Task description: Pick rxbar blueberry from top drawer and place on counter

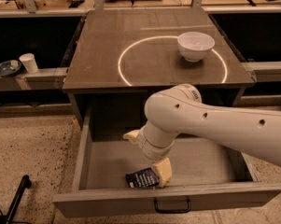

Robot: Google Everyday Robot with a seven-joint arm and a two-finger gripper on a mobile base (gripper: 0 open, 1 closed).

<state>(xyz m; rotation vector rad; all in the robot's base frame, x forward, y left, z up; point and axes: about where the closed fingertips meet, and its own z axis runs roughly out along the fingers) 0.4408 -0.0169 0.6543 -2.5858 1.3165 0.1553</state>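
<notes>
The rxbar blueberry [141, 178], a dark wrapper with white print, lies flat on the floor of the top drawer [130, 200], near its front edge. The drawer is pulled fully out; its black handle [172, 206] shows on the front. My gripper [148, 161] is down inside the drawer, just above and to the right of the bar. It is open, with one beige finger [162, 171] beside the bar's right end and the other [131, 135] further back. It holds nothing. The counter [107, 55] above carries a white circle.
A white bowl [195, 45] stands on the counter at the circle's upper right. My white arm crosses over the drawer's right half. A paper cup [28, 62] and a dish [7, 68] sit on a shelf at left. A black pole [16, 197] lies on the floor.
</notes>
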